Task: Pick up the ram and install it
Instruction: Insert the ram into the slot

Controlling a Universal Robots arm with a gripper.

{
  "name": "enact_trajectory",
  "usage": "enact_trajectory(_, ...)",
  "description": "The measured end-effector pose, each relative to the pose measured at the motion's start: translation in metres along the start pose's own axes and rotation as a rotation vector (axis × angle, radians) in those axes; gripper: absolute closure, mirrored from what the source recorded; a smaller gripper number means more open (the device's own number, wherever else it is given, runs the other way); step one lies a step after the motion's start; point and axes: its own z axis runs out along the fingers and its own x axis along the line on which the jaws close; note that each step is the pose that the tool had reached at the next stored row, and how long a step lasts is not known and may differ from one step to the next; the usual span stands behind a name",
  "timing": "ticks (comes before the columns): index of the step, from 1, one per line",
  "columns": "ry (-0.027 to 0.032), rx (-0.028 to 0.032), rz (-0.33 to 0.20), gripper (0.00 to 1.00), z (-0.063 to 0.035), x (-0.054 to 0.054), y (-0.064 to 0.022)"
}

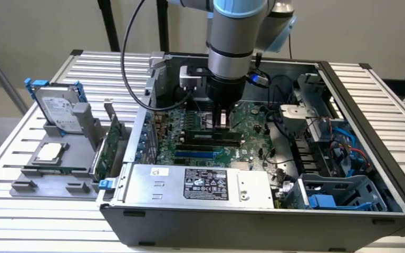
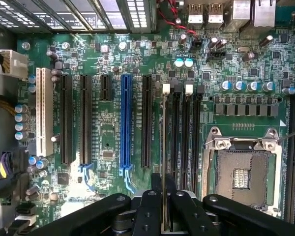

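Observation:
The ram (image 2: 164,147) appears edge-on in the wrist view as a thin line, standing upright over the black memory slots (image 2: 184,132) beside the white latch (image 2: 166,89). My gripper (image 2: 163,209) is shut on the ram's upper edge, with a black finger (image 2: 146,211) on either side. I cannot tell whether the stick sits in the slot or hovers just over it. In the exterior view my gripper (image 1: 221,122) reaches straight down inside the open computer case (image 1: 259,221), right above the memory slots (image 1: 213,138) on the green motherboard (image 1: 252,132).
The open processor socket (image 2: 241,172) lies beside the memory slots, and a blue expansion slot (image 2: 126,123) on the other side. Outside the case, a grey holder (image 1: 55,168) carries a hard drive (image 1: 58,108), a silver processor chip (image 1: 49,153) and a green expansion card (image 1: 107,147). The power supply (image 1: 202,182) sits at the case front.

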Motion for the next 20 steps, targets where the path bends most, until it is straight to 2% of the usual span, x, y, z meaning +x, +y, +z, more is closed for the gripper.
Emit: enact_trajectory(20,0.0001,0.0014,0.0,1.0,0.0064,-0.005,0.0012)
